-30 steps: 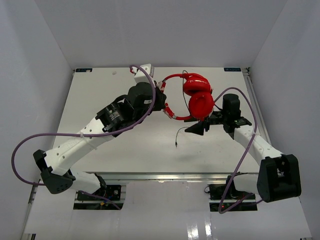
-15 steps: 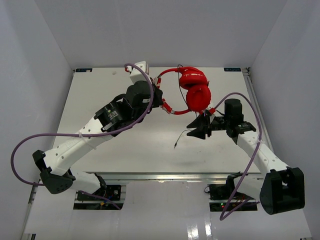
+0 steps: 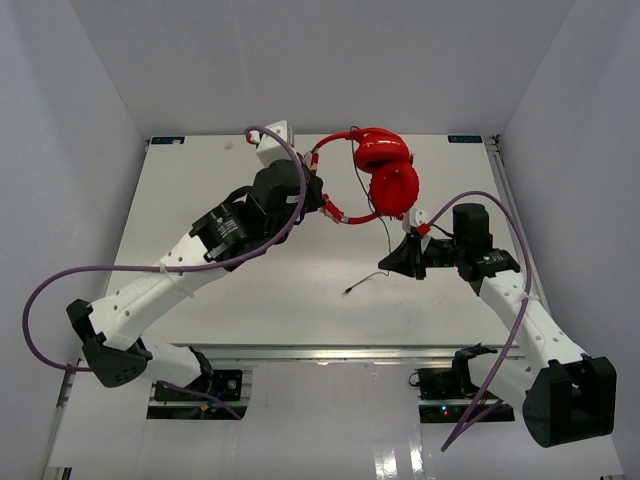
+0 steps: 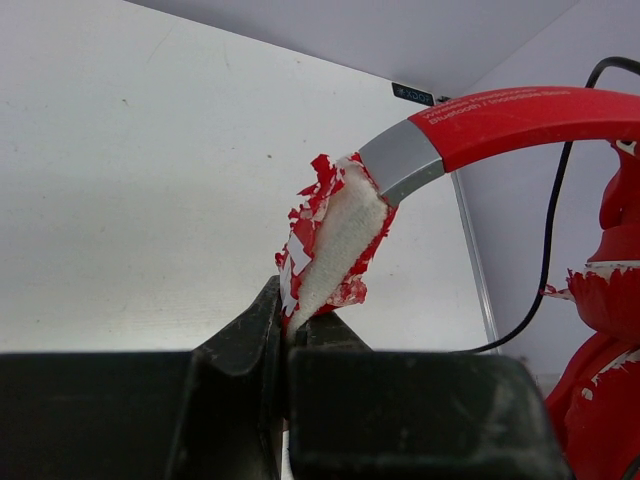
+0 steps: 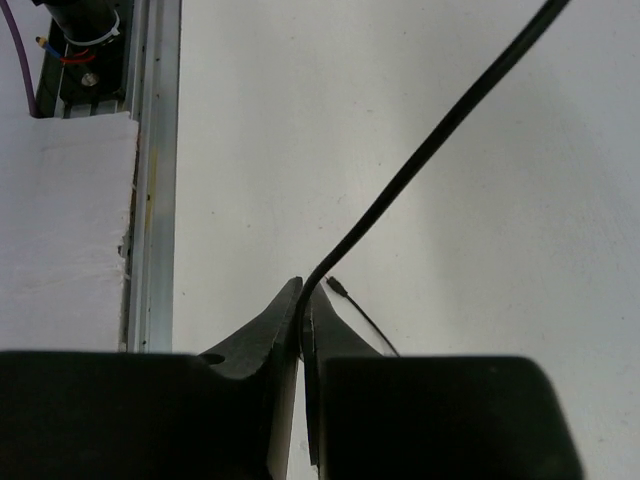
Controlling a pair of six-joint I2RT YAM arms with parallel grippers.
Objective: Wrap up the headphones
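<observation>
The red headphones (image 3: 385,170) hang above the far middle of the table, two ear cups stacked, the thin headband (image 3: 335,150) arcing left. My left gripper (image 3: 322,203) is shut on the headband's torn, padded middle (image 4: 335,240), foam showing through flaking red skin. A thin black cable (image 3: 385,225) drops from the cups to my right gripper (image 3: 388,264), which is shut on it. In the right wrist view the cable (image 5: 430,140) runs up and right from the pinched fingertips (image 5: 303,290). Its plug (image 3: 347,291) trails on the table, seen also as the plug (image 5: 338,287) beside the fingertips.
Purple robot cables (image 3: 100,270) loop off both arms. The table's metal rail (image 5: 150,170) and a white pad (image 5: 60,230) lie at the near edge. White walls close in the table on three sides.
My right gripper has shut on the cable and moved right and nearer, drawing the cable out. The left gripper has lifted the headphones slightly farther back.
</observation>
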